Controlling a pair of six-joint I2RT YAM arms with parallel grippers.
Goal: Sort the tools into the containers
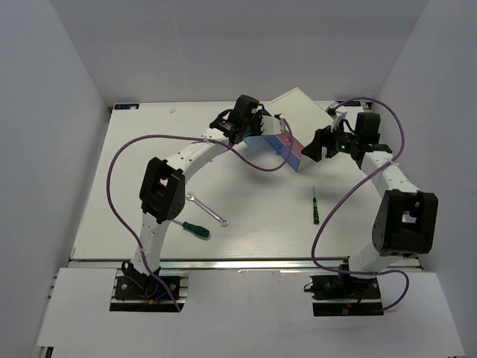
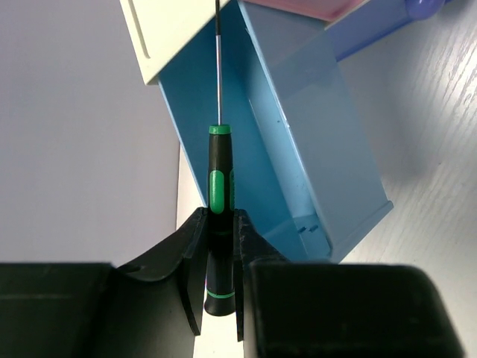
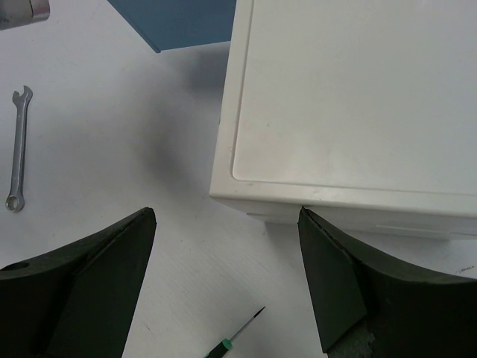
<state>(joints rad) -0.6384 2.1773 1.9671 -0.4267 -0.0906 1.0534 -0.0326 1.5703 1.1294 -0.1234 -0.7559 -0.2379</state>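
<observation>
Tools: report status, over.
Left claw shut on thin screwdriver, at the open blue drawer. Right claw open, beside white cabinet. Wrench, green screwdriver, second thin screwdriver on table.

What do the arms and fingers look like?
Both alike: left arm and right arm have white links with boxy black joints, a purple cable looping along each, and black wedge-shaped fingers. A green light glows at the right wrist.
</observation>
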